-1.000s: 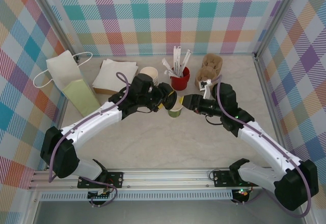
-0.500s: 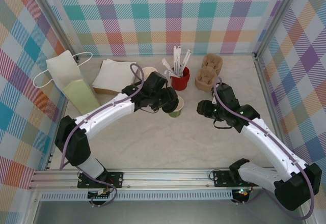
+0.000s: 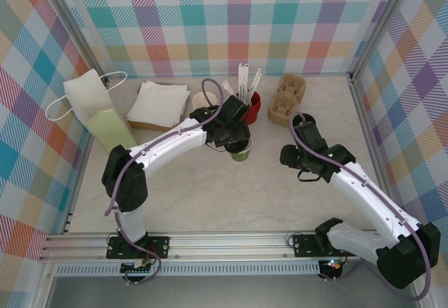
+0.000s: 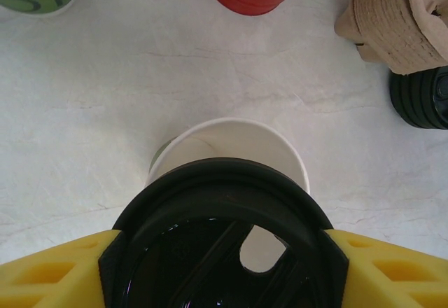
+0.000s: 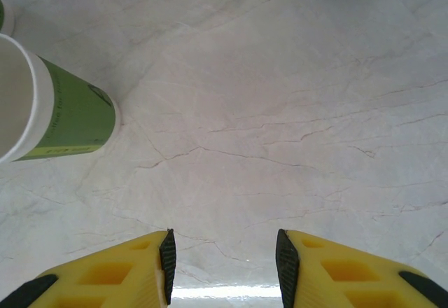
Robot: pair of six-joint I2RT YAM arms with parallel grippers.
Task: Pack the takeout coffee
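Note:
The takeout coffee's olive-green cup [image 3: 242,155] stands lidless mid-table, its white rim [image 4: 227,140] showing just below the round black lid [image 4: 217,203]. My left gripper [image 3: 234,137] is shut on that lid, a yellow finger [image 4: 56,269] on each side, and holds it right over the cup mouth; I cannot tell whether lid and rim touch. My right gripper [image 3: 288,155] hangs open and empty to the right of the cup, apart from it. In the right wrist view the cup [image 5: 66,115] stands at the left, well ahead of the open gripper [image 5: 222,259].
The red cup of white stirrers [image 3: 246,103] and a lidless paper cup [image 3: 204,100] stand just behind. A cardboard cup carrier [image 3: 287,96] and a stack of black lids [image 4: 423,98] are at back right. Napkins [image 3: 159,103] and a white paper bag [image 3: 87,98] lie at left.
The left gripper has lowered the black lid over the green cup. The right gripper has drawn back to the right, away from the cup, still open.

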